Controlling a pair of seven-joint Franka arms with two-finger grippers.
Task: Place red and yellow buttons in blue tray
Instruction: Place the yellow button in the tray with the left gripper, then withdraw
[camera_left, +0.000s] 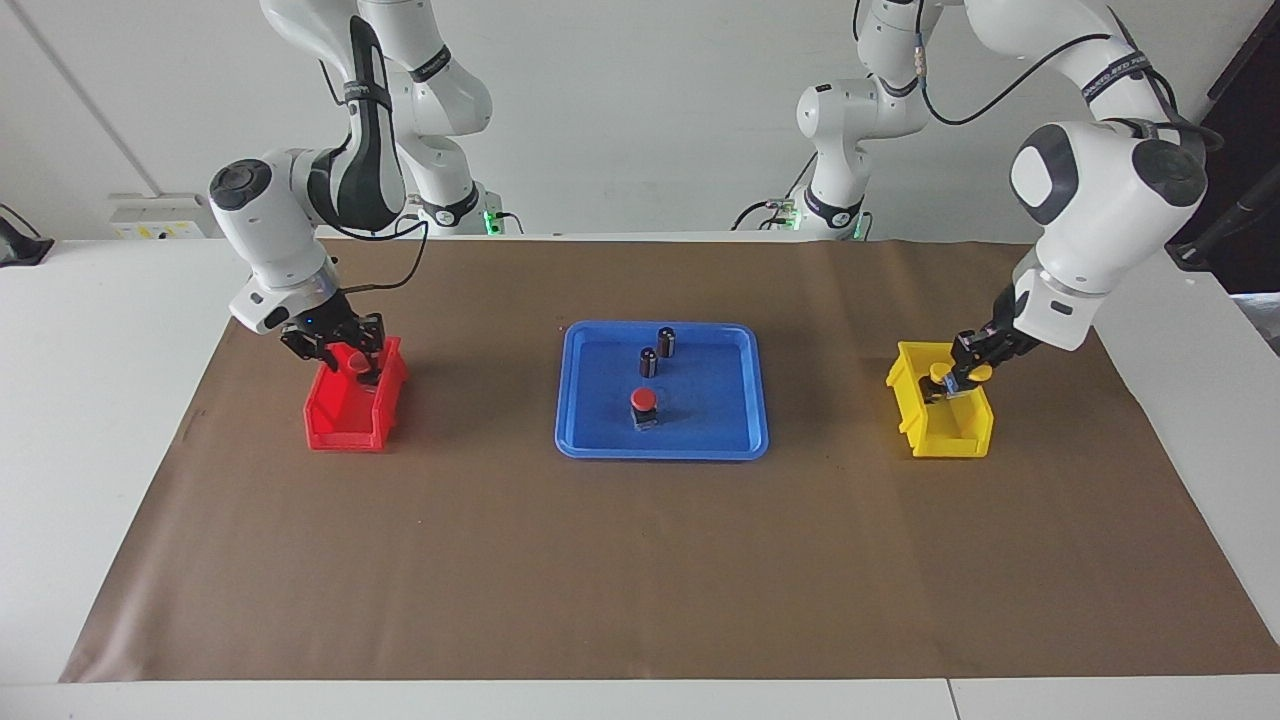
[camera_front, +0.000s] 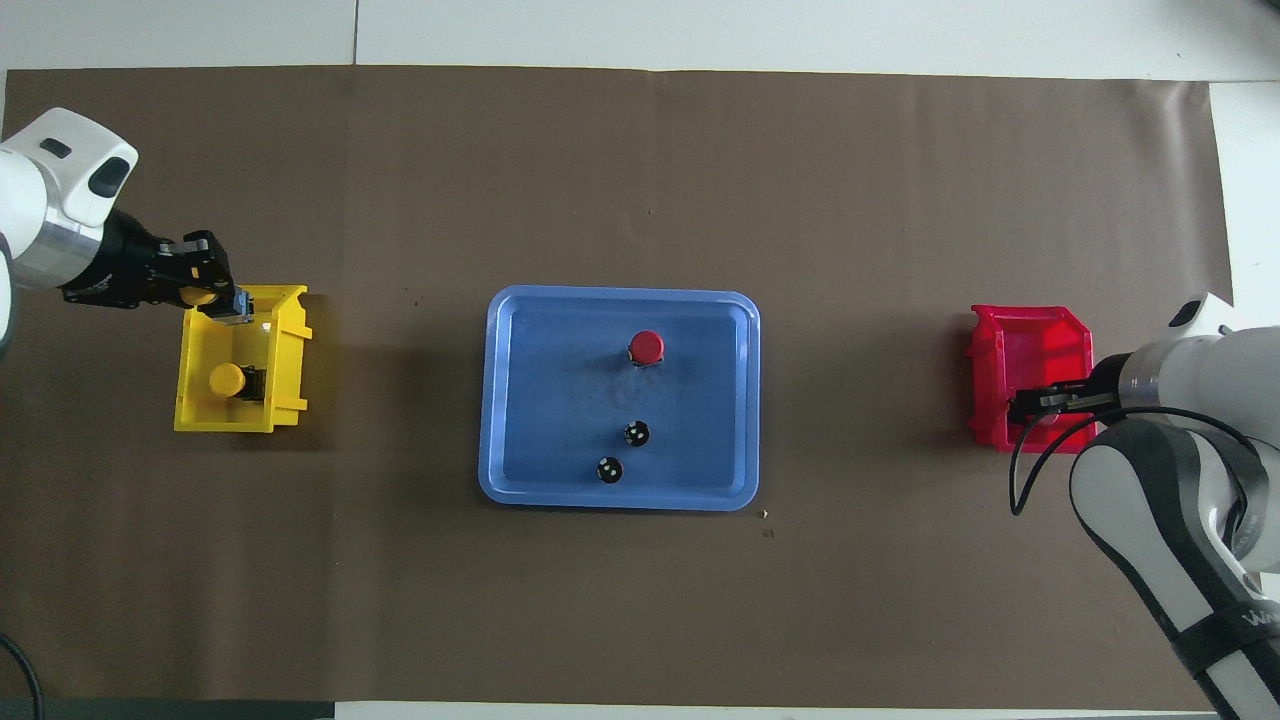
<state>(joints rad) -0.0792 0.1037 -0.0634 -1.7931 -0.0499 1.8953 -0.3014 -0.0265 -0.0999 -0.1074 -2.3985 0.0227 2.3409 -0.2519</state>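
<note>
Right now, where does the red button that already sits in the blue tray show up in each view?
Facing view: the red button stands in the blue tray, in the part farther from the robots.
Overhead view: the same button lies higher in the picture than the tray's middle.
Shared landmark: the two dark capless cylinders, nearer to the robots than the button.

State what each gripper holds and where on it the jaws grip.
Left gripper holds a yellow button raised over the yellow bin; exact grip spot cannot be told. Right gripper is at a red button in the red bin; hold unclear.
</note>
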